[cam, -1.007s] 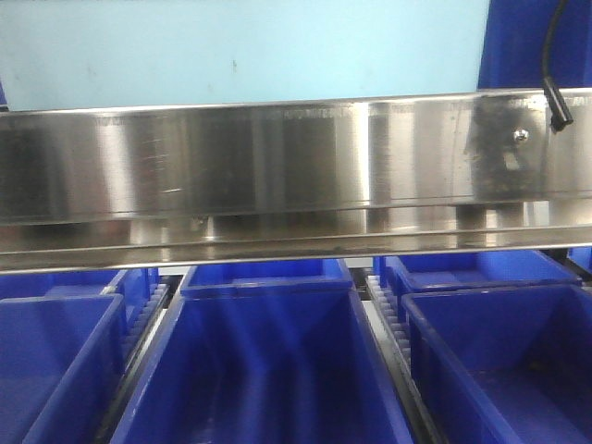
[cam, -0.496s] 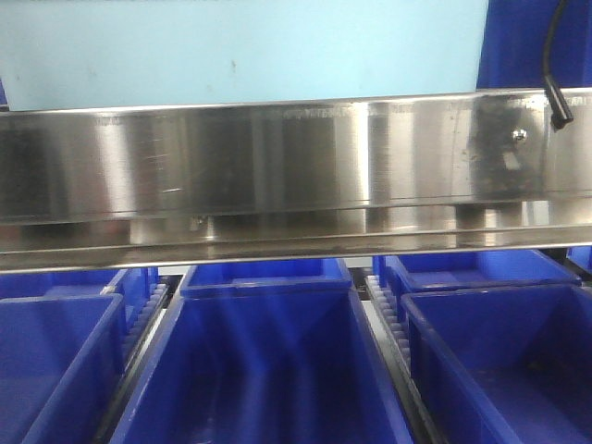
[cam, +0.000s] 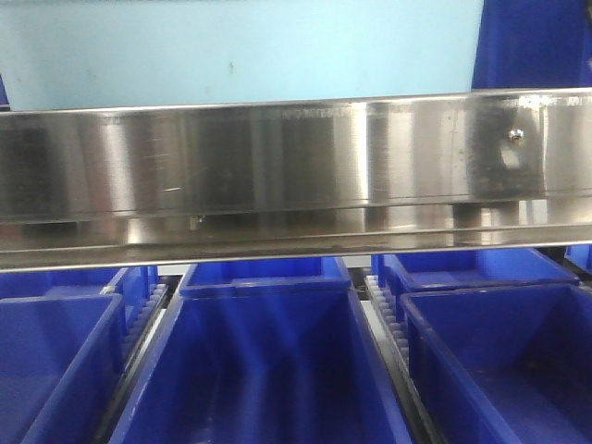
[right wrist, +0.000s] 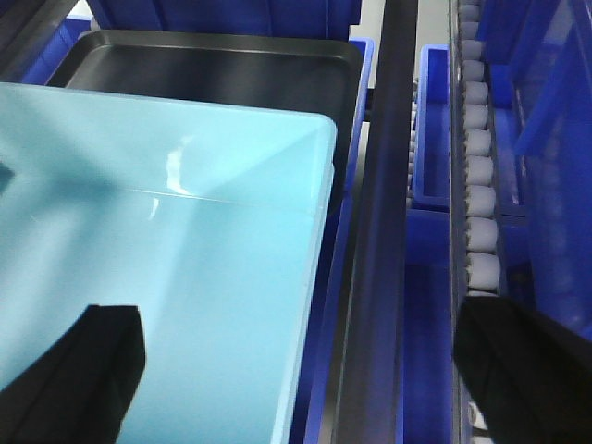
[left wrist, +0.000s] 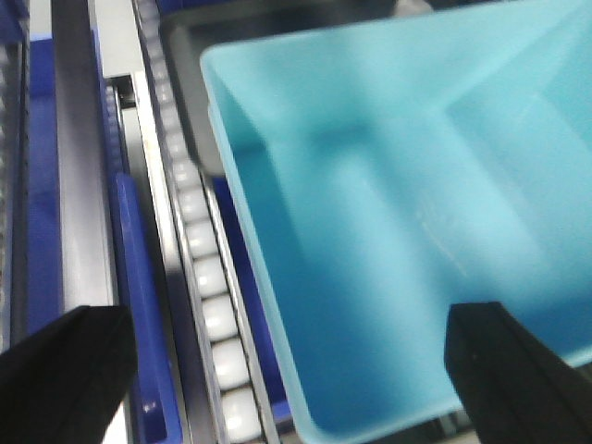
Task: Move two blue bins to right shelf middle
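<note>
Left wrist view has the left gripper (left wrist: 291, 370) spread wide astride one wall of the pale blue bin (left wrist: 388, 203) on the metal shelf (right wrist: 213, 55) — the right gripper (right wrist: 301, 370) gapes over the opposite wall — so both should lower evenly and pinch together.

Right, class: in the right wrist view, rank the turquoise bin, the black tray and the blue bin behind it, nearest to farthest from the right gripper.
1. turquoise bin, directly below, left.
2. black tray, behind it, upper left.
3. blue bin, beyond the tray, top edge.
</note>
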Motion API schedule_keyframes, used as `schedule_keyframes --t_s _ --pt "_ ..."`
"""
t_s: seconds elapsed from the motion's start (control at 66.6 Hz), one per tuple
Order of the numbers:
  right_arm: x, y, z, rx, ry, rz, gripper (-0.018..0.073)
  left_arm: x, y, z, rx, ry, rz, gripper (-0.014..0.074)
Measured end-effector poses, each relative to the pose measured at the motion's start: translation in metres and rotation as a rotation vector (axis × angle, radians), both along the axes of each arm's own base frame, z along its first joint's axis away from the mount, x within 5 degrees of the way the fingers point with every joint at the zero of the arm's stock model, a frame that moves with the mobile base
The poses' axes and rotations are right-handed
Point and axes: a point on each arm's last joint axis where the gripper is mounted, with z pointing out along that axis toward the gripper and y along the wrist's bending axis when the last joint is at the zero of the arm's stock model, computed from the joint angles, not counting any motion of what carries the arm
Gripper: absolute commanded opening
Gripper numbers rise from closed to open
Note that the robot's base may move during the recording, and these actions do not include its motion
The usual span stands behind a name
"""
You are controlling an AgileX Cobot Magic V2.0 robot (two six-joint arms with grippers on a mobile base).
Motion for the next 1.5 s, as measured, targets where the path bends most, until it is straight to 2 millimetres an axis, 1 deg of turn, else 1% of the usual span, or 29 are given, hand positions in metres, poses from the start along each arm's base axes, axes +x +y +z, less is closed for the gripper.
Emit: schedule_keyframes --t_s 0.075,0.135,0.27,0.361,0.496,0.601,0.766,1.007,1.082,1.127,1.172,1.202,1.232,1.262,1.292,1.322,1.352,1.367,1.382,1.397,1.412,1.427,1.457,1.473,1.488,1.503 --pt "0.002 0.001 -0.007 -0.010 0.022 0.000 0.0559 0.004 0.001 -0.013 -0.005 0.026 0.007 0.0578" --pt "0.006 0.003 -0.016 -0.024 0.051 0.000 0.0559 0.010 0.000 -0.027 -0.020 0.050 0.012 0.0578" --pt "0.018 0.009 -0.046 -0.066 0.140 0.000 0.0559 0.025 -0.003 -0.055 -0.043 0.077 0.024 0.0578" --pt "0.025 0.013 -0.064 -0.084 0.196 0.003 0.0559 0.034 -0.007 -0.068 -0.052 0.105 0.025 0.0578" --pt "0.036 0.019 -0.086 -0.096 0.261 0.009 0.0559 0.049 -0.014 -0.085 -0.063 0.163 0.023 0.0578" --pt "0.041 0.024 -0.096 -0.086 0.294 0.017 0.0559 0.056 -0.018 -0.095 -0.073 0.203 0.021 0.0578" --pt "0.047 0.030 -0.107 -0.065 0.336 0.029 0.0559 0.059 -0.020 -0.108 -0.063 0.277 0.019 0.0578" --pt "0.049 0.033 -0.115 -0.048 0.352 0.033 0.0559 0.061 -0.022 -0.113 -0.082 0.321 0.025 0.0575" --pt "0.049 0.032 -0.118 -0.035 0.357 0.032 0.0558 0.062 -0.023 -0.116 -0.086 0.334 0.024 0.0547" --pt "0.049 0.033 -0.118 -0.026 0.355 0.033 0.0542 0.062 -0.023 -0.116 -0.088 0.337 0.027 0.0504" --pt "0.048 0.032 -0.120 -0.023 0.355 0.031 0.0494 0.062 -0.023 -0.115 -0.089 0.335 0.027 0.0456" --pt "0.048 0.032 -0.121 -0.022 0.357 0.031 0.0463 0.062 -0.023 -0.115 -0.094 0.335 0.026 0.0395" --pt "0.048 0.032 -0.121 -0.016 0.356 0.032 0.0416 0.062 -0.024 -0.114 -0.102 0.333 0.025 0.0353" --pt "0.048 0.033 -0.121 -0.012 0.355 0.033 0.0344 0.062 -0.024 -0.113 -0.108 0.329 0.024 0.0277" --pt "0.048 0.033 -0.122 -0.008 0.356 0.034 0.0298 0.062 -0.025 -0.112 -0.120 0.326 0.023 0.0213" --pt "0.048 0.034 -0.122 0.000 0.357 0.035 0.0213 0.063 -0.025 -0.112 -0.122 0.321 0.025 0.0163" --pt "0.047 0.034 -0.121 0.004 0.360 0.037 0.0142 0.063 -0.025 -0.111 -0.126 0.319 0.032 0.0080" --pt "0.047 0.034 -0.121 0.006 0.360 0.037 0.0124 0.063 -0.025 -0.111 -0.122 0.318 0.035 0.0046" --pt "0.047 0.034 -0.121 0.010 0.362 0.039 0.0088 0.063 -0.025 -0.111 -0.123 0.317 0.035 0.0030" --pt "0.047 0.034 -0.122 0.012 0.365 0.039 0.0035 0.063 -0.025 -0.111 -0.123 0.317 0.035 -0.0002" --pt "0.047 0.034 -0.121 0.012 0.364 0.039 0.0000 0.064 -0.024 -0.112 -0.124 0.319 0.038 -0.0050" --pt "0.047 0.035 -0.121 0.012 0.366 0.042 -0.0017 0.064 -0.024 -0.112 -0.122 0.316 0.039 -0.0066" --pt "0.046 0.034 -0.122 0.005 0.370 0.041 -0.0087 0.065 -0.023 -0.112 -0.117 0.314 0.043 -0.0111" --pt "0.046 0.033 -0.122 0.005 0.369 0.045 -0.0136 0.065 -0.022 -0.112 -0.113 0.313 0.045 -0.0109" --pt "0.046 0.034 -0.122 0.008 0.372 0.048 -0.0166 0.065 -0.022 -0.112 -0.113 0.312 0.046 -0.0110" --pt "0.046 0.034 -0.122 0.013 0.371 0.049 -0.0168 0.065 -0.021 -0.112 -0.113 0.312 0.048 -0.0111"
